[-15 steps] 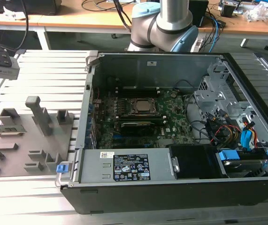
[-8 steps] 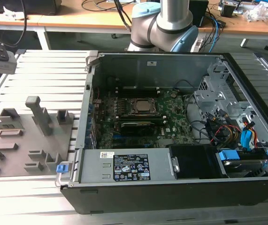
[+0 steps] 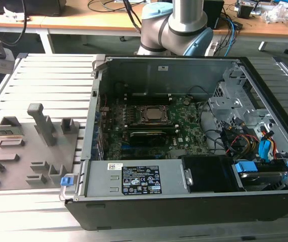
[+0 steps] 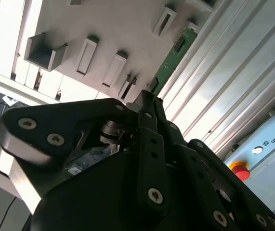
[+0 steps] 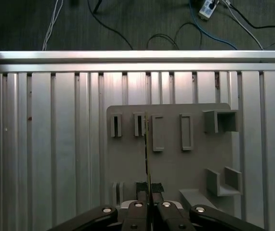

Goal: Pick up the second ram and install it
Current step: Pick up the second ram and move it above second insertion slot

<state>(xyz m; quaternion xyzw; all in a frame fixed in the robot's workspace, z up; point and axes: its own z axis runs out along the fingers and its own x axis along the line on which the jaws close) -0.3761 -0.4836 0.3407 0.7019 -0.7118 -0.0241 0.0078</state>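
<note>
hand (image 5: 149, 193) pressed together, pinching long thin green ram stick (image 4: 175, 54) edge-on | over grey slotted holder plate (image 5: 176, 166) | on ribbed aluminium bench (image 5: 55, 144)

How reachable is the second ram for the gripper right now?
Yes, it seems so: the gripper looks closed on the second ram, at the gray fixture plate, with nothing between fingers and stick.
</note>
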